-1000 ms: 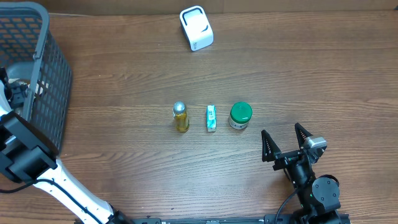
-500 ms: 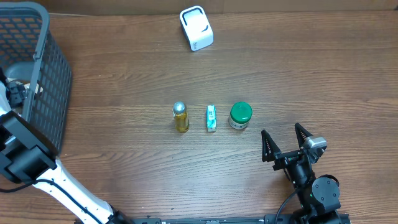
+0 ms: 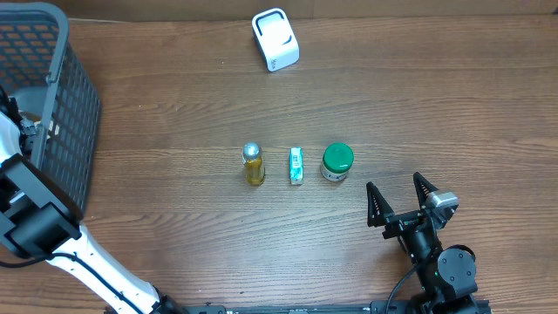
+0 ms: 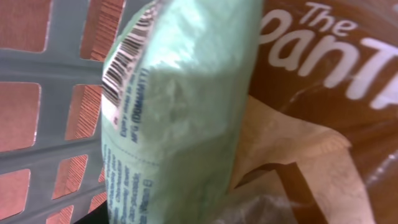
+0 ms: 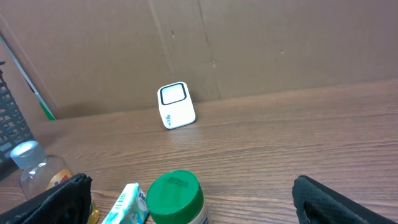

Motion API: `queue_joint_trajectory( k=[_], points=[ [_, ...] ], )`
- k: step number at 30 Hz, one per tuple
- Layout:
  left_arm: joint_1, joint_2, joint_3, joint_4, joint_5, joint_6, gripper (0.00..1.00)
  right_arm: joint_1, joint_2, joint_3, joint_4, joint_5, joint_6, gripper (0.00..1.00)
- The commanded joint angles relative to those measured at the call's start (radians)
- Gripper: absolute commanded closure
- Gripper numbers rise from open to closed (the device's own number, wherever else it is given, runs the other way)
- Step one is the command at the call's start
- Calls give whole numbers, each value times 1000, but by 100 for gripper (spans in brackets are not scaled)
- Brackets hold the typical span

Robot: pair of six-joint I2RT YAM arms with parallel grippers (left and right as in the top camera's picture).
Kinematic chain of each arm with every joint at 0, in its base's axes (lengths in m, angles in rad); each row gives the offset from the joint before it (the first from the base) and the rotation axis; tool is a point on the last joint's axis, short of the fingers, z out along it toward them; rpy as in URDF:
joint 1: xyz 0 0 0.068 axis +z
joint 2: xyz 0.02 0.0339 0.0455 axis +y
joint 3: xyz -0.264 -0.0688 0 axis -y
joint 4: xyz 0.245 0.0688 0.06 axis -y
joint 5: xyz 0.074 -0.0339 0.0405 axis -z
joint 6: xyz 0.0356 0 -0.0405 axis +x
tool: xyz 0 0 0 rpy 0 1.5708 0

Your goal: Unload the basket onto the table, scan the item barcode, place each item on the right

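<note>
Surface: wood table, cardboard wall behind.
Edges: basket upper left, scanner top centre — bare wood right.
Right gripper: jaws apart.
Left gripper: inside basket — jaws, I cannot tell.

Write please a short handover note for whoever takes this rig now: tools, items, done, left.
Left tool: in the basket, close to a pale green packet, barcode showing; grip cannot be told.
Right tool: open, empty, near the green-lid jar.
White scanner at the table's far edge; bottle, teal box and jar in a row mid-table.
Done: nothing is at the scanner.
Left: lift the packet, show its barcode to the scanner.
</note>
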Motion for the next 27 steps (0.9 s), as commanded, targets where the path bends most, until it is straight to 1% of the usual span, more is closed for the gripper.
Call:
queue_joint_trajectory(
  k=[1, 4, 7, 12, 14, 16, 20, 21, 23, 24, 27],
  points=[
    [-24, 30, -39, -27, 35, 3, 53, -4, -9, -10, 3, 0, 0, 0],
    [-58, -2, -37, -29, 36, -2, 54, -4, -9, -10, 3, 0, 0, 0],
    [-84, -50, -24, -26, 52, -41, 56, -4, -9, -10, 3, -1, 0, 0],
    [-97, -142, -7, -27, 211, -88, 60, -4, -9, -10, 3, -1, 0, 0],
    [-97, -163, -7, -27, 228, -109, 60, -4, -9, -10, 3, -1, 0, 0],
    [-96, -169, -7, -29, 234, -112, 58, -4, -9, -10, 3, -1, 0, 0],
    [-95, -158, -32, -53, 230, -112, 57, -4, -9, -10, 3, -1, 0, 0],
    [-95, -152, -36, -51, 212, -112, 54, -4, -9, -10, 3, -1, 0, 0],
    [-92, -145, -39, -39, 187, -113, 14, -4, -9, -10, 3, -1, 0, 0],
    [-90, -138, -39, -30, 187, -113, 0, -4, -9, -10, 3, -1, 0, 0],
    [-73, -109, -39, -30, 185, -112, 0, -4, -9, -10, 3, -1, 0, 0]
  ],
)
